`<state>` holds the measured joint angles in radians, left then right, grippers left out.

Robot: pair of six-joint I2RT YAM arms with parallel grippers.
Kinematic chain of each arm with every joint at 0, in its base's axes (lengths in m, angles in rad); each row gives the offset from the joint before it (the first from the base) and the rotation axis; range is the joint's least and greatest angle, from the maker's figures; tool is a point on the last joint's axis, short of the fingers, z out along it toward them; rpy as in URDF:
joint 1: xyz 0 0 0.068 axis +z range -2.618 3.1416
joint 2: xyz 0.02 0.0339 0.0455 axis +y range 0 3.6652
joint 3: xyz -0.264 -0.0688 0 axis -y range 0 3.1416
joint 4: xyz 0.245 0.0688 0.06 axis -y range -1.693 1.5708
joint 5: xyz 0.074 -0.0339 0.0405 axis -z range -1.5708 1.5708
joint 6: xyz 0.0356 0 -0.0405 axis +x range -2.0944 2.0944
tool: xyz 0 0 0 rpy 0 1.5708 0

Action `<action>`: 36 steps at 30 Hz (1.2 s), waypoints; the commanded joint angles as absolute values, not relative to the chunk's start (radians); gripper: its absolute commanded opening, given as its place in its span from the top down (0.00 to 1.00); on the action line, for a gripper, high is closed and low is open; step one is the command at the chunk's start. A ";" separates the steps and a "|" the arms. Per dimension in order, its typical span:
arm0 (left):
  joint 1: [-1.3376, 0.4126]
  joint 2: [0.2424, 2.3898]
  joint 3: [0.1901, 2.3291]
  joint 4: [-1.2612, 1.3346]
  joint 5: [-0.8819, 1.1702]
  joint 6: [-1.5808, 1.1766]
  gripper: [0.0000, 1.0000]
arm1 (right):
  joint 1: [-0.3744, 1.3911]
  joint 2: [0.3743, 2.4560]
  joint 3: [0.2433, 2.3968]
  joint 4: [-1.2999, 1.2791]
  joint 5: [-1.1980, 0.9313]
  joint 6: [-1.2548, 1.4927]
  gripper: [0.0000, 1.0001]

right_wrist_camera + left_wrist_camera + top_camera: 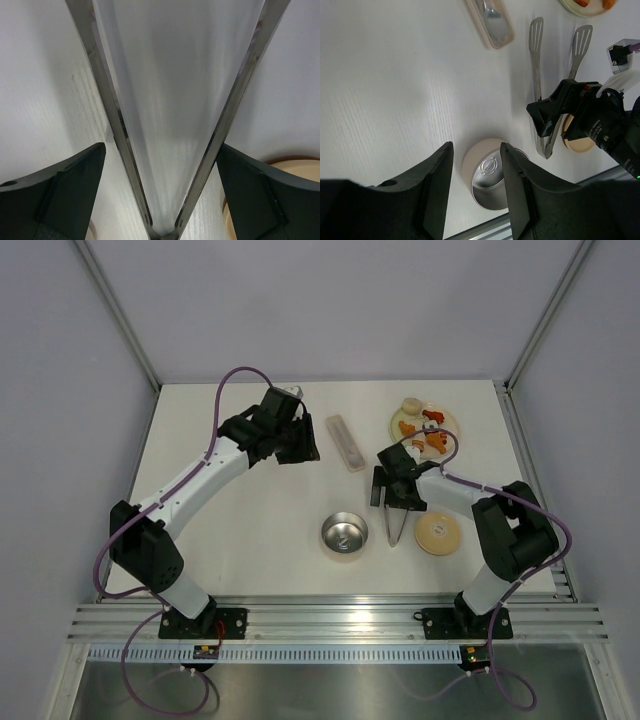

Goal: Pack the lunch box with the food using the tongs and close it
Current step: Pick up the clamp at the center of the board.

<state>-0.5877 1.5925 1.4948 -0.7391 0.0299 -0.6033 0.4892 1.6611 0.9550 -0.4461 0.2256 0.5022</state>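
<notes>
Nearest the arm bases, toward six o'clock on the white worktop [240,510], stood the small round lunch box [344,536] with its cream outer wall and shiny steel inside, uncovered and with no food in it. Its flat round tan lid [438,534] lay at three o'clock from it, apart. The long, thin silver metal tongs [394,528] lay flat between the two, joined end nearest and slender arms fanning toward twelve o'clock.

The right hand [394,496] hung low over them, released and fully spread. One finger sat outside each arm of the narrow V near the hinge, and neither appeared to touch the metal.

Picking up the tongs looked to be the step in hand, with packing not yet begun. The next move would call for squeezing both arms together without pinching the tips fully shut, then lifting clear.

Farther off, at twelve o'clock from the box, lay a pale oblong translucent case [346,442]. The left hand [298,448] hovered at eleven o'clock, half parted and grasping nothing. Farthest, at one o'clock, the pale yellow-green plate [455,426] carried the food [434,442], mostly orange bites plus a beige bun-like lump [411,405].
</notes>
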 commanded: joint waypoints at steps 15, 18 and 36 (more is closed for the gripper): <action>-0.583 1.572 1.485 -0.716 0.064 -0.601 0.54 | 0.538 1.698 0.885 -0.313 0.396 0.673 0.03; -0.583 1.568 1.480 -0.715 0.064 -0.601 0.54 | 0.564 1.684 0.871 -0.322 0.419 0.687 0.02; -0.581 1.562 1.459 -0.703 0.074 -0.604 0.54 | 0.614 1.675 0.831 -0.365 0.466 0.746 0.08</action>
